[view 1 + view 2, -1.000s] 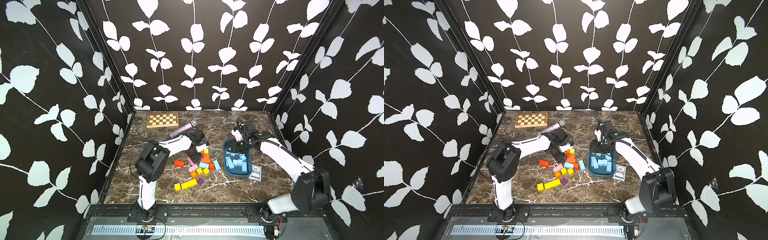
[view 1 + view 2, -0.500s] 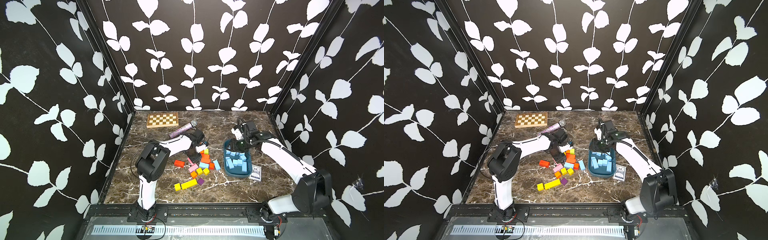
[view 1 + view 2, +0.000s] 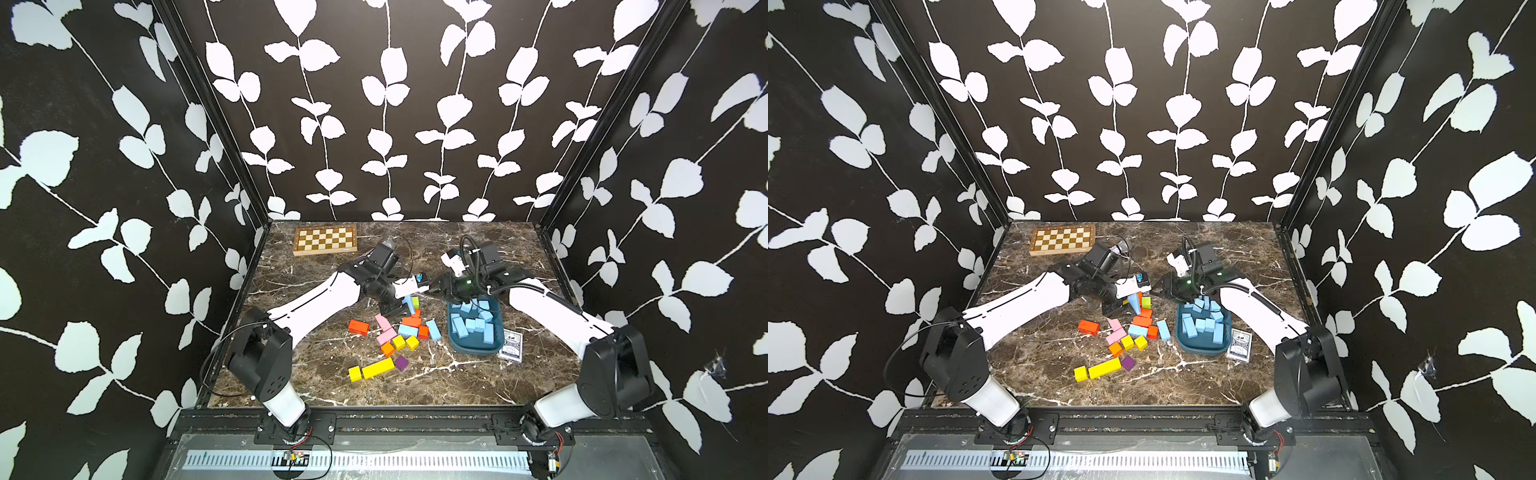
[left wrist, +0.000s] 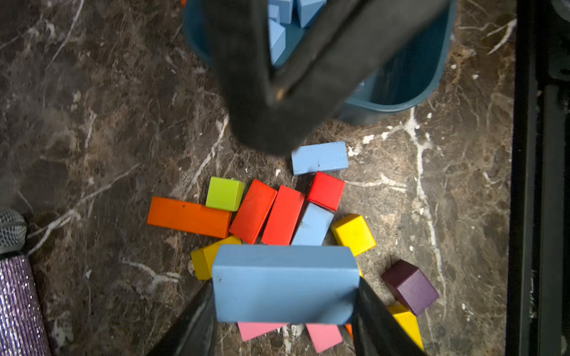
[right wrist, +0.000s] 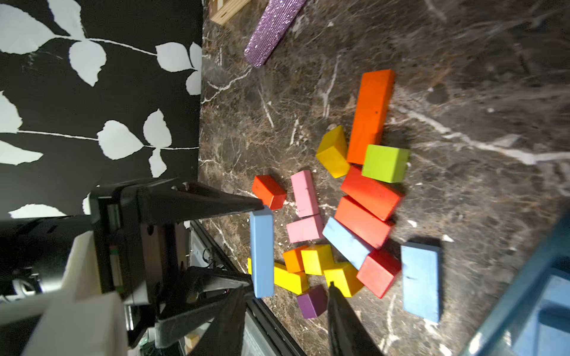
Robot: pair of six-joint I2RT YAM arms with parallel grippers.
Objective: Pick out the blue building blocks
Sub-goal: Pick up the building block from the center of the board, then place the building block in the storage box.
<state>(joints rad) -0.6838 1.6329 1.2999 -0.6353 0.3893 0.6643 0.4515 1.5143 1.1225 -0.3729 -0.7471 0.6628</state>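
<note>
L fingers (image 4: pixel 373 323) pinch blue bar (image 4: pixel 283 283); R fingers (image 5: pixel 339 320), spread, sit between it & tray (image 4: pixel 398 106).

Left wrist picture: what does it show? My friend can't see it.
The left hand grips a blue bar above a pile of colored blocks on a marble table. Beyond, the right hand hangs by a teal tray of blue blocks.

the dark marble worktop (image 3: pixel 457 382) carries a chessboard (image 3: pixel 325 240) in its back left corner, a glittery purple cylinder (image 5: pixel 273 29) near it, mixed coloured blocks (image 3: pixel 386 336) mid-worktop with two blue building blocks (image 3: pixel 433 329) among them, a teal tray (image 3: pixel 473 351) beside them, and a card pack (image 3: pixel 511 345) beside that.
</note>
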